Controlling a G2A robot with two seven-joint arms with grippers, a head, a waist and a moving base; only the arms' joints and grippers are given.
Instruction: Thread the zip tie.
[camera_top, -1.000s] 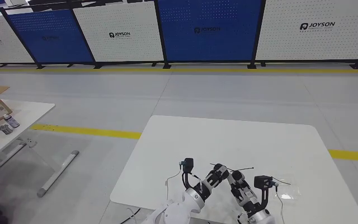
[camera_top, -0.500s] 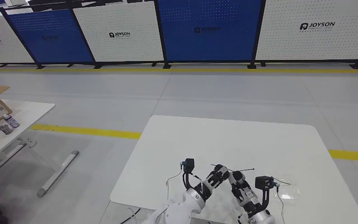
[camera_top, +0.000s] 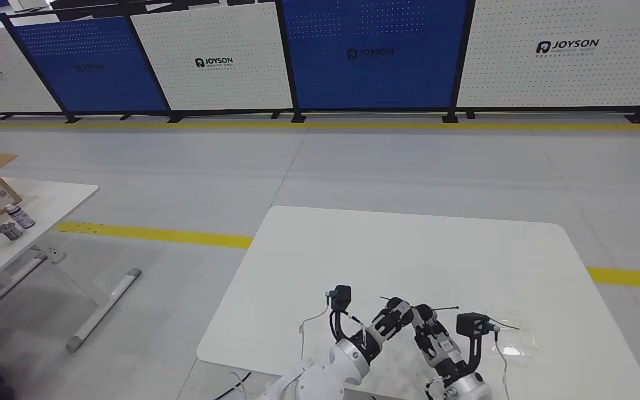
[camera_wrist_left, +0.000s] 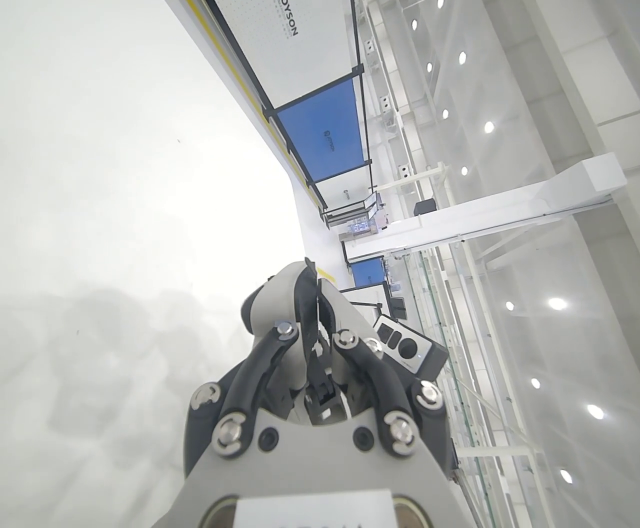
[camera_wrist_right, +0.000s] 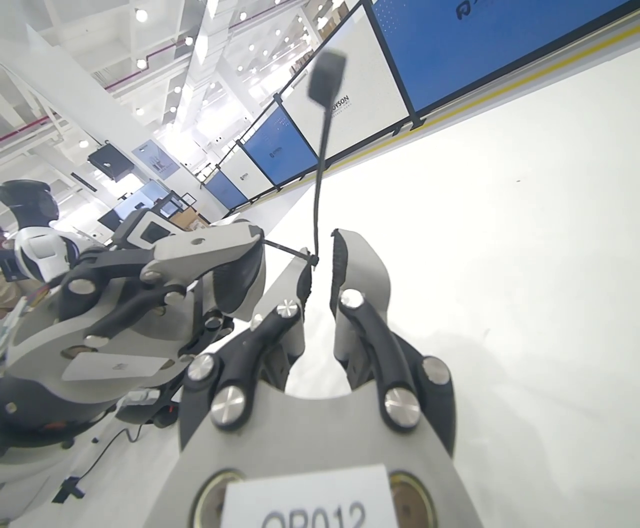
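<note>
Top view: on a white table (camera_top: 420, 250), near its front edge, the left gripper (camera_wrist_left: 312, 280) is pinched tight on a black zip tie (camera_wrist_right: 321, 165). Just beside it to the right, the right gripper (camera_wrist_right: 322, 257) is narrowly parted, with the strap touching one fingertip (camera_wrist_right: 305, 275) and the tie's head raised above.

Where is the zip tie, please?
In the right wrist view, the zip tie, held by the left gripper, stands upright beside the right gripper.
</note>
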